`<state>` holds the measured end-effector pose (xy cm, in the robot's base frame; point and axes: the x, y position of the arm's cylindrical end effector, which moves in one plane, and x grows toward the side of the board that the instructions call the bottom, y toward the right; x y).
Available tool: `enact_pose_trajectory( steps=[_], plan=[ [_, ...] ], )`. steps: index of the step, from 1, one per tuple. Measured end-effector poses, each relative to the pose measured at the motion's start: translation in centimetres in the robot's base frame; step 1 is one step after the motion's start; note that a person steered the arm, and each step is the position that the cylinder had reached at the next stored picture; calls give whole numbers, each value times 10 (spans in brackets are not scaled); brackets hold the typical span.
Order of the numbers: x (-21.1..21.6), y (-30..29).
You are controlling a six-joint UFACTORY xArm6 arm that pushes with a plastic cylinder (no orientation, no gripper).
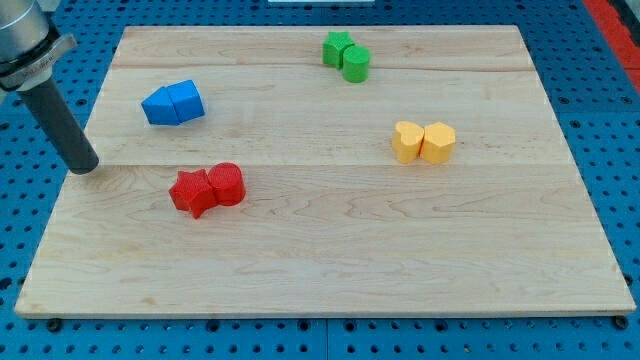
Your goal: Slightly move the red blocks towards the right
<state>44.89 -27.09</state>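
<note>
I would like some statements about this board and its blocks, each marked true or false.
1. My tip touches the red blocks. False: it stands apart, to the view's left of them.
2. The two red blocks touch each other. True.
3. The green blocks lie near the view's bottom. False: they lie near the top.
4. The yellow blocks lie to the view's right of the red ones. True.
5. The blue blocks lie above the red ones in the view. True.

Single raised view, angled down across the whole wooden board (pixel 330 270) from its near edge.
</note>
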Motion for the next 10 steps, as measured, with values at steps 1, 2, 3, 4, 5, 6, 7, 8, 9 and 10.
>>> enact_pose_trajectory(
  steps=[1, 2, 3, 4, 5, 6, 7, 8, 9, 10],
  plan=[
    [-3, 2],
    [-21, 27],
    [-13, 38],
    [20, 48],
    [37, 66],
    [42, 86],
    [39, 95],
    [25, 120],
    [20, 156],
    [19, 191]
  ],
)
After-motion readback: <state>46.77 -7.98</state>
